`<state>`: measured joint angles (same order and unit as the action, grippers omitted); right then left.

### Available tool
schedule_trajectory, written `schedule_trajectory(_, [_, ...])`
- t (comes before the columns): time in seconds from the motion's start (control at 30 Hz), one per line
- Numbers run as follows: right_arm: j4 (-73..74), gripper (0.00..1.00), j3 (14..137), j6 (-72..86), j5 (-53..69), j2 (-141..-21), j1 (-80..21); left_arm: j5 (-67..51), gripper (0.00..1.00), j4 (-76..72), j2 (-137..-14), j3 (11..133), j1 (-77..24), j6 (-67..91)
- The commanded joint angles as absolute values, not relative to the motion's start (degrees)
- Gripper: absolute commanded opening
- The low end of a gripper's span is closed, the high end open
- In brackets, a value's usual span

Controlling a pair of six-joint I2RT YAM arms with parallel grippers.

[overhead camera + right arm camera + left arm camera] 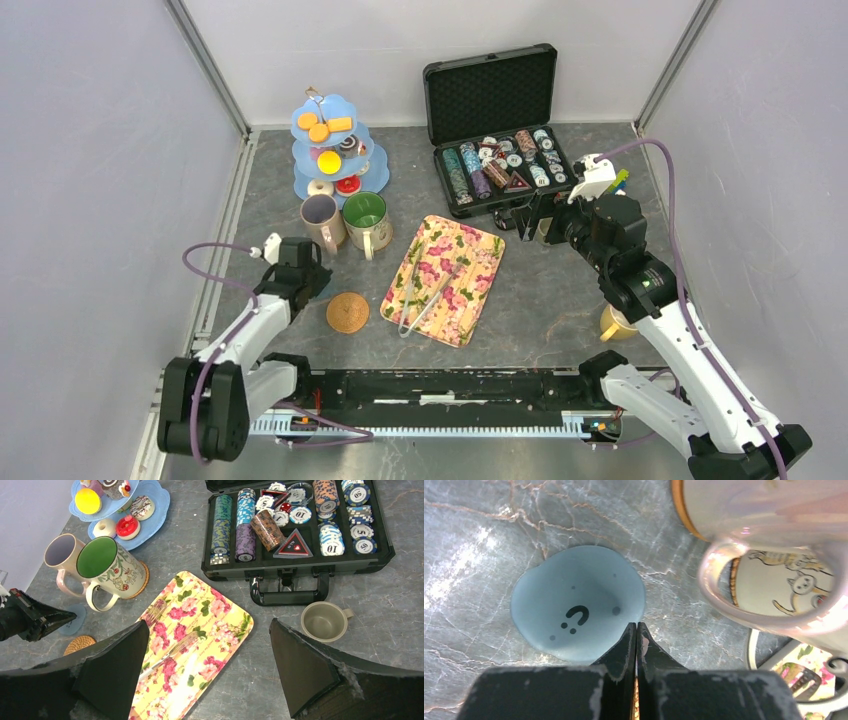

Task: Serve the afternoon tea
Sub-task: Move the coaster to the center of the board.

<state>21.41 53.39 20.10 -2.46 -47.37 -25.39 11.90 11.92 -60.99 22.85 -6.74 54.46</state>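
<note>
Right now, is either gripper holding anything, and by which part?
Nothing is held. The left gripper is shut on nothing, tips at the edge of the blue coaster. The right gripper is open in front of the poker chip case.

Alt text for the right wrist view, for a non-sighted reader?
The right tool, open, frames a floral tray on a grey marbled table. Behind it sit an open poker chip case with a small beige cup by its handle, and at frame left a green-lined mug, a lilac mug and a blue cake stand.
</note>
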Motion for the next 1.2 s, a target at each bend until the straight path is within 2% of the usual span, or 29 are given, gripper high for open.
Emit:
schedule_trajectory(0.0, [19.3,0.98,53.78,20.46,-1.41,-47.35,-25.53,8.45,0.07,13.57,-57.17,25.87,-6.59,46.74])
schedule_trajectory(0.17, [19.29,0.98,53.46,20.65,-1.91,-46.93,-25.57,10.18,0.14,29.06,-53.09,30.76,-10.24,47.95])
schedule_trajectory(0.23, [19.25,0.98,53.22,20.67,-2.23,-46.72,-25.57,13.63,0.27,37.62,-50.95,32.07,-15.09,50.51])
schedule_trajectory(0.3, [18.94,0.98,52.8,20.95,-2.29,-46.67,-25.57,17.43,0.28,46.9,-49.77,33.34,-21.37,54.99])
schedule_trajectory(0.37, [18.3,0.98,52.24,21.24,-2.28,-46.7,-25.56,18.26,0.24,50.65,-47.83,32.7,-26.58,58.79])
schedule_trajectory(0.47, [17.5,0.98,51.51,21.94,-1.34,-46.94,-25.58,20.76,0.12,50.72,-44.44,30.35,-29.22,61.77])
schedule_trajectory(0.53, [17.38,0.98,51.48,22.06,-0.77,-47.26,-25.57,21.14,0.09,46.85,-43.56,28.92,-29.18,61.31])
schedule_trajectory(0.8, [18.7,0.98,52.12,21.94,-1.23,-47.03,-25.58,16.11,0.03,38.08,-52.38,25.27,-29.34,62.92])
schedule_trajectory(1.0, [18.46,0.98,51.64,21.81,-1.8,-46.97,-25.54,17.42,0.02,29.35,-57.12,24.1,-29.36,62.12])
schedule_trajectory(1.17, [19.04,0.98,52.03,21.21,-1.82,-47.38,-25.55,17.38,0.02,22.29,-65.92,27.23,-29.36,59.27])
